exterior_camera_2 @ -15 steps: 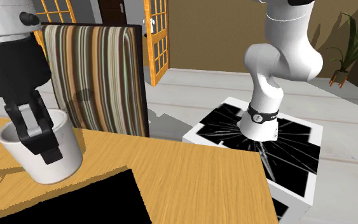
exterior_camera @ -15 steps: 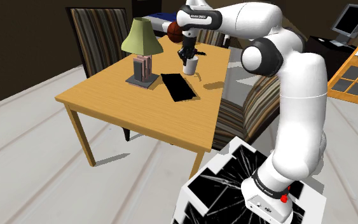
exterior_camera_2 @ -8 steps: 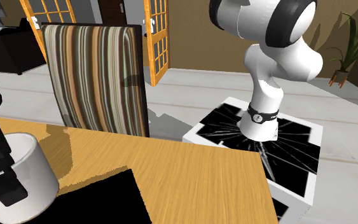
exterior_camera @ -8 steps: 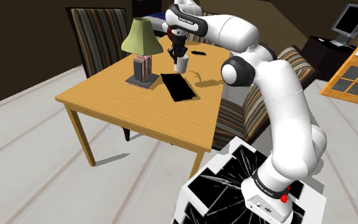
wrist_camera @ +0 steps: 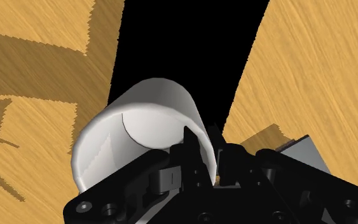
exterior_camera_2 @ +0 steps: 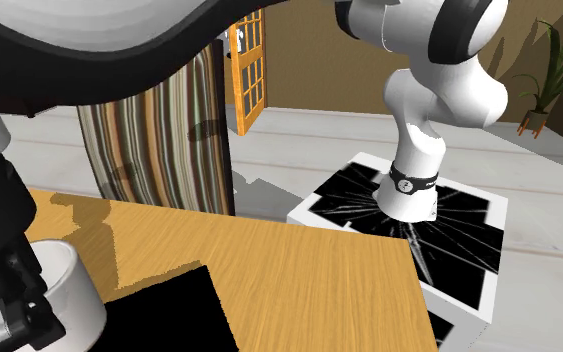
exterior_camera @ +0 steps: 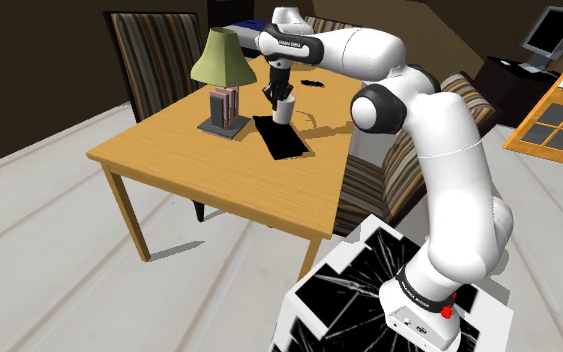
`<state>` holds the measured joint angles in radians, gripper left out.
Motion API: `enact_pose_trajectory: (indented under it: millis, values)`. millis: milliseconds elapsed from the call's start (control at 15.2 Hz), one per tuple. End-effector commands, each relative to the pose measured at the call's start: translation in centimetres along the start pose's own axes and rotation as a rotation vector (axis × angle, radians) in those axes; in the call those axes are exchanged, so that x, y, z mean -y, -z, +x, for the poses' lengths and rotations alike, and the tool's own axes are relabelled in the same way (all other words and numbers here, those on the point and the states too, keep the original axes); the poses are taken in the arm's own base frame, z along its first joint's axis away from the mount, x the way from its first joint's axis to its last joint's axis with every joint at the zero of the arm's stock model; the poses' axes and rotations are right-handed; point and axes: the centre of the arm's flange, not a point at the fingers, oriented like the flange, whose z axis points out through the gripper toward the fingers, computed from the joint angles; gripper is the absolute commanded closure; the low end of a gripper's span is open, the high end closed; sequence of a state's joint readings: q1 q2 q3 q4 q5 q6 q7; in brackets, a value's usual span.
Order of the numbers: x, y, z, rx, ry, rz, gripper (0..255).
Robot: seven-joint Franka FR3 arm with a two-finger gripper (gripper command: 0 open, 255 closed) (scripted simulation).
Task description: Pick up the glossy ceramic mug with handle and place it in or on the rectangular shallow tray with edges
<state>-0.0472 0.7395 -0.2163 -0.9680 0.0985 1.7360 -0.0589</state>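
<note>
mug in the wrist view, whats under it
The black tray lies under the white mug, wooden table beside it. The mug and the tool cover the tray directly beneath.

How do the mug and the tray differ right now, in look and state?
The mug is white and round; the tray is black, flat and rectangular. The mug is clasped by the hand above the tray; the tray lies flat on the table. Both are plain, without pattern.

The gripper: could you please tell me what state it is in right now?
Gripper: shut on the white mug, clasping its rim over the black tray.
</note>
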Motion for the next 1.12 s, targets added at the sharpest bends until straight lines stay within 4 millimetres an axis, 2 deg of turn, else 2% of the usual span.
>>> enact_pose_trajectory:
  millis: [0, 396, 924, 990, 1056]
  values:
    - [0.0, -1.0, 0.0, -0.001, 0.000, 0.000, 255]
    - [0.2, -4.2, -0.1, -0.001, 0.000, 0.000, 255]
    - [0.2, -4.2, -0.1, -0.001, 0.000, 0.000, 255]
    - [0.2, -4.2, -0.1, -0.001, 0.000, 0.000, 0]
    - [0.2, -4.2, -0.1, -0.001, 0.000, 0.000, 0]
